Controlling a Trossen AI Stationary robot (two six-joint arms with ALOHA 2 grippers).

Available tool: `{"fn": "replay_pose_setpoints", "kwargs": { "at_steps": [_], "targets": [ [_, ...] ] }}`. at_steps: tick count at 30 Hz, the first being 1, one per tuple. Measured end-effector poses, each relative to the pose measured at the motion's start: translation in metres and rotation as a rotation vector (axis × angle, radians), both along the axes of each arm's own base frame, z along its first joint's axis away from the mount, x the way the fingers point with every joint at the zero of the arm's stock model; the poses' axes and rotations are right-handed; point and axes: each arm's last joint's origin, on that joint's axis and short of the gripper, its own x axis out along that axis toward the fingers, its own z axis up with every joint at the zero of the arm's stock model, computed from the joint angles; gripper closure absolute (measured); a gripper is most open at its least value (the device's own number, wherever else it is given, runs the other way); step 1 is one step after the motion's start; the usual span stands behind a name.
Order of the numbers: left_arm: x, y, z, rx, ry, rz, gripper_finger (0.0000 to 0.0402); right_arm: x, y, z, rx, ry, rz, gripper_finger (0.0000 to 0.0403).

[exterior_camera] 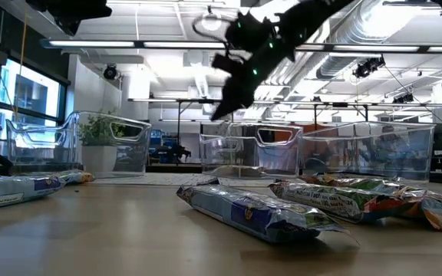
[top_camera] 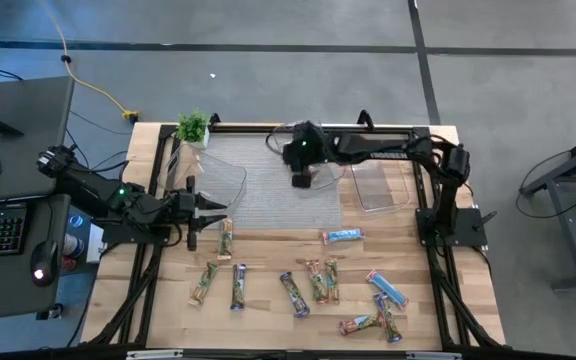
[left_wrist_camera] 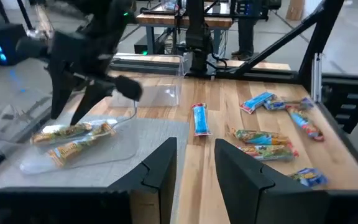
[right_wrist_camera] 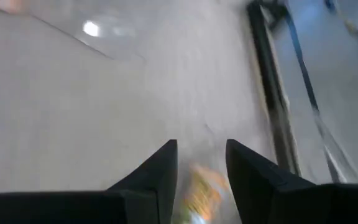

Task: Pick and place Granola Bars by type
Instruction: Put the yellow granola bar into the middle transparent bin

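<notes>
The granola bars (top_camera: 318, 281) were shiny green-tan, purple-blue and light blue; the table (top_camera: 268, 320) was pale wood.

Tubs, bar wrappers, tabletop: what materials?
Tubs: clear hard plastic, glossy; the room shows through the walls. Bar wrappers: thin printed film, probably plastic or foil, shiny and crinkled, with crimped ends. Tabletop: light wood, matte; plank seams and grain visible.

Pale matt wooden table (top_camera: 268, 310), glossy crinkled foil-wrapped Granola Bars (top_camera: 313, 280), clear shiny plastic tubs (top_camera: 380, 185), grey woven mat (top_camera: 288, 205).
</notes>
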Motion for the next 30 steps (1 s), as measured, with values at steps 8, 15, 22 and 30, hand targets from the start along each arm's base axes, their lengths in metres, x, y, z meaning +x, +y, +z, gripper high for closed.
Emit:
{"fn": "replay_pose_setpoints", "kwargs": {
  "at_steps": [8,15,22,30],
  "targets": [
    [0.008,-0.003,0.006,-0.253,-0.039,0.101,0.0298,0.019,0.047,0.016,-0.060,-0.042,0.145,0.0283],
    [0.032,-0.017,0.012,-0.267,0.191,0.136,0.0298,0.020,0.050,0.016,-0.059,-0.046,0.150,0.0283],
    [0.060,-0.035,-0.005,-0.457,0.540,0.382,0.0299,0.019,0.043,0.016,-0.060,-0.048,0.131,0.0283],
    [0.081,-0.051,-0.059,-0.663,0.778,0.666,0.0299,0.019,0.042,0.016,-0.056,-0.047,0.129,0.0283]
  ]
}}
